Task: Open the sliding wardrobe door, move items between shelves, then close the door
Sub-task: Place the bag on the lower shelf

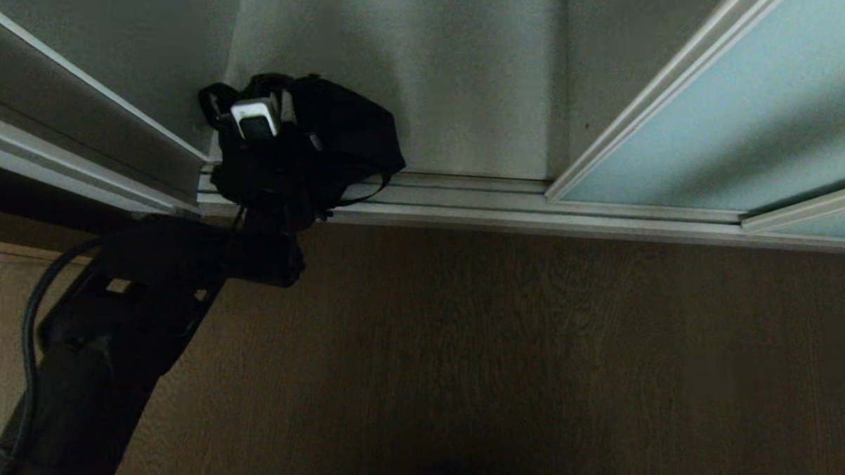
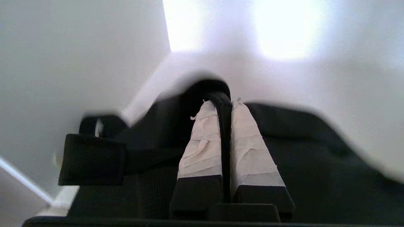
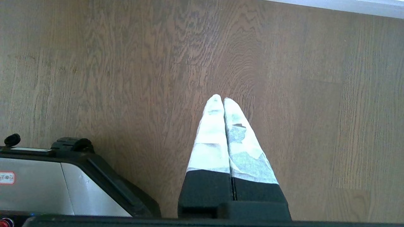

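Note:
The item, a black fabric bundle with straps (image 1: 341, 140), is at the left front corner of the open white wardrobe compartment, partly over the floor track (image 1: 466, 197). My left gripper (image 1: 256, 119) reaches in from the lower left. In the left wrist view the left gripper (image 2: 224, 102) is shut on a black strap (image 2: 224, 132) of the bundle (image 2: 315, 157), which runs between its taped fingers. The white shelf board (image 1: 456, 91) lies behind the bundle. The frosted aqua sliding wardrobe door (image 1: 735, 129) stands slid to the right. My right gripper (image 3: 222, 98) is parked shut over the floor, holding nothing.
Wood-grain flooring (image 1: 531, 354) fills the front of the head view. The wardrobe's left side panel (image 1: 82, 127) stands close beside the bundle. Part of the robot's base (image 3: 63, 183) shows beside the right gripper.

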Motion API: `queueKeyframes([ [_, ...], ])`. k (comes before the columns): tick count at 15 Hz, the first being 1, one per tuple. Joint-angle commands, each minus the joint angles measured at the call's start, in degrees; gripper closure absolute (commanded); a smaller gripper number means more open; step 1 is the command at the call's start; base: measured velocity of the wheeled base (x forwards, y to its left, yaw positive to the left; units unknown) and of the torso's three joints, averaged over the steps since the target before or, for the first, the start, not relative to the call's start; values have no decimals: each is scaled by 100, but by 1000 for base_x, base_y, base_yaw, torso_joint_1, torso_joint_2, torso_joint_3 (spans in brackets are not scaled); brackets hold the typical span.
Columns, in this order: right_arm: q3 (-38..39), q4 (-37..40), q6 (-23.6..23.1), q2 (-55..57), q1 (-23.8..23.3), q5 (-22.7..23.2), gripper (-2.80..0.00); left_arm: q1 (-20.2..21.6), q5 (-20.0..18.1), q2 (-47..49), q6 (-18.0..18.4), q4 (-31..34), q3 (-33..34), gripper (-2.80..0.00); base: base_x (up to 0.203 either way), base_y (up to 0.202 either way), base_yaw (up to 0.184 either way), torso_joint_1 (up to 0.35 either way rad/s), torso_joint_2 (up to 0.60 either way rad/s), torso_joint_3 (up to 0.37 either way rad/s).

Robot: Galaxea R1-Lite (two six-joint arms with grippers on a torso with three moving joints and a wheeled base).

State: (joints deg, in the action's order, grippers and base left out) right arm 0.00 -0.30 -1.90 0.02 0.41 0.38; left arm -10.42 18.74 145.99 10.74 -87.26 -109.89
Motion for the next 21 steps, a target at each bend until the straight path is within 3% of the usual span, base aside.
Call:
queueKeyframes([
  [1,0,-5,-3,-20,2,-3,0,108,11,446,-35,-40,-94,0,0,0,0,0,0,0],
  [3,0,-5,-3,-20,2,1,0,159,79,515,-54,-40,-94,0,0,0,0,0,0,0],
  [8,0,-5,-3,-20,2,-3,0,268,729,629,-168,-40,-94,0,0,0,0,0,0,0],
  [12,0,-5,1,-20,2,-3,0,358,912,642,-180,-40,-94,0,0,0,0,0,0,0],
  [21,0,-5,-3,-20,2,-3,0,356,658,773,-134,-40,-94,0,0,0,0,0,0,0],
])
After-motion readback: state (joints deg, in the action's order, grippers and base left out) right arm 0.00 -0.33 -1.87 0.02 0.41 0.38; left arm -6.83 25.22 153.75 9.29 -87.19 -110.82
